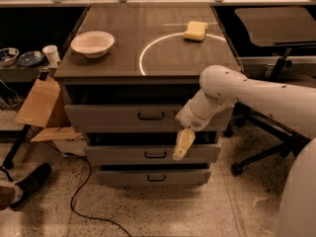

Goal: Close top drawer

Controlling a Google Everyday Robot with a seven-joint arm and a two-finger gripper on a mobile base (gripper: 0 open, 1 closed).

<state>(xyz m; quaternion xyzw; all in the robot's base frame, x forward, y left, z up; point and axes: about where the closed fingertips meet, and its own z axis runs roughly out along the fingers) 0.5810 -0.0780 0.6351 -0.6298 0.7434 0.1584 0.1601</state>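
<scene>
1. Speckled floor (197, 211) around a grey desk (128, 23) with three drawers in its front; dark shelving to the left, an office chair base (261, 154) to the right.
2. On the desk top: a white bowl (92, 43) at the left and a yellow sponge (195, 31) at the back right, lying on the far edge of a painted white ring (140, 60).
3. Highest of the three, the top drawer (113, 116): pulled partway out, a dark gap showing above its plain front, a small dark handle (151, 116) at its centre.
4. Beneath it, two shallower drawers (123, 154), each also standing slightly out.
5. White arm (256, 95) reaching in from the right, its wrist crossing the right end of the top drawer's front.
6. Tan hand (178, 154) pointing down in front of the middle drawer, just right of that drawer's handle and below the top drawer's lower edge; how wide or narrow, cannot tell.
7. At the left on the floor: leaning cardboard (42, 102), a black shoe (29, 185), a loose black cable (81, 201).
</scene>
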